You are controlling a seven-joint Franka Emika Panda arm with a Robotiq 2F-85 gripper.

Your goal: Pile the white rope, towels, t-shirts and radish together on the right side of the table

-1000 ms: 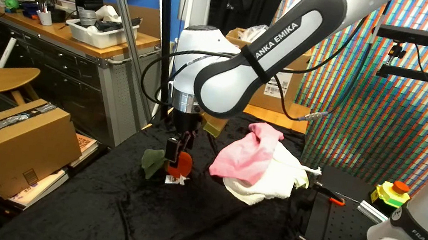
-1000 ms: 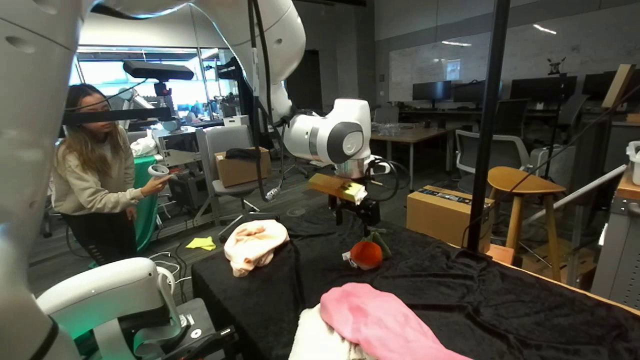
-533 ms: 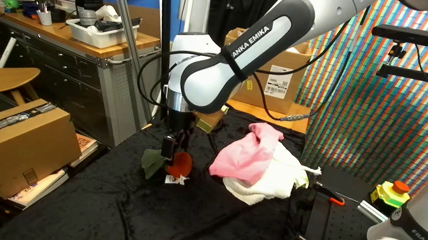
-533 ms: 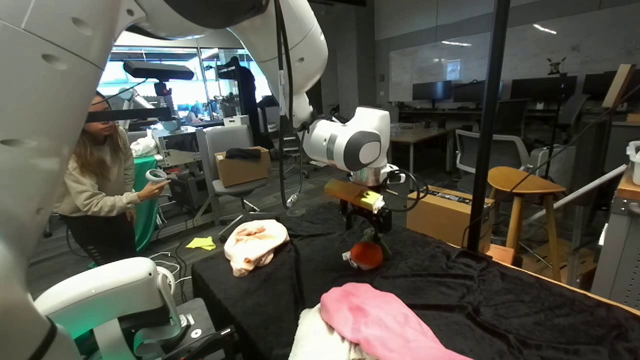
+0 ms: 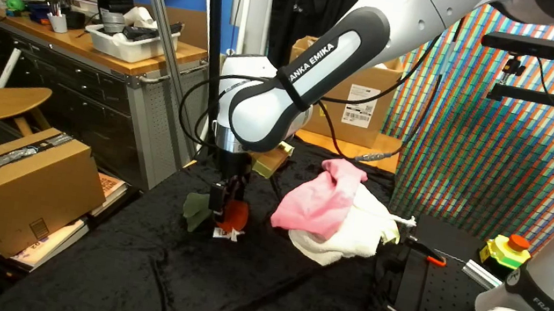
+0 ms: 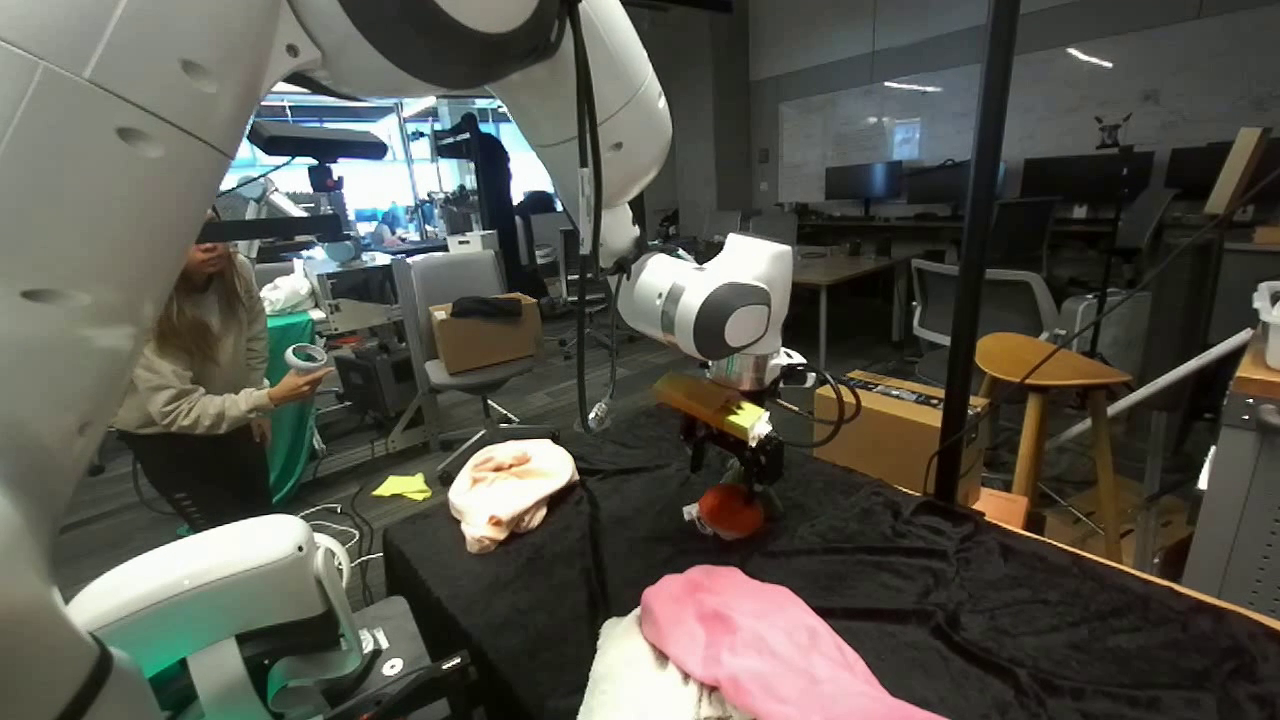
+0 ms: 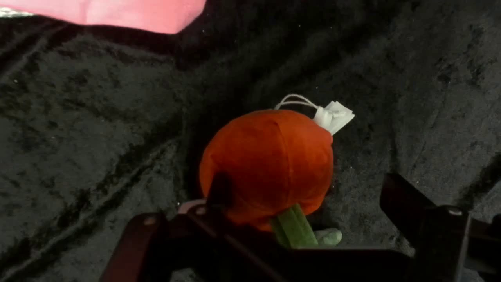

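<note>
Released, the claw (image 7: 306,188) hangs low at the radish (image 7: 270,164), its fingers (image 7: 403,207) well parted. One finger covers a bit of the radish in the wrist view, while its mate stands apart from it; whether either touches, I cannot tell. The radish lies on the table (image 5: 215,288), its leaves (image 5: 196,210) to one side and a white tag (image 7: 332,116) beside it. Above the radish, an amber block (image 6: 705,402) sits at the wrist. Near the radish, across a strip of the table, the pink cloth (image 5: 316,204) rests on the white towel (image 5: 363,238), and an end of white rope (image 5: 400,220) pokes out on the side away from the radish. Left of the radish in an exterior view, and apart from it, a peach cloth (image 6: 510,490) droops at the table's edge. Beyond the leaves, off the table, stands a cardboard box (image 5: 28,191). Well apart from the radish, past the pink cloth, is a yellow button box (image 5: 504,253).
</note>
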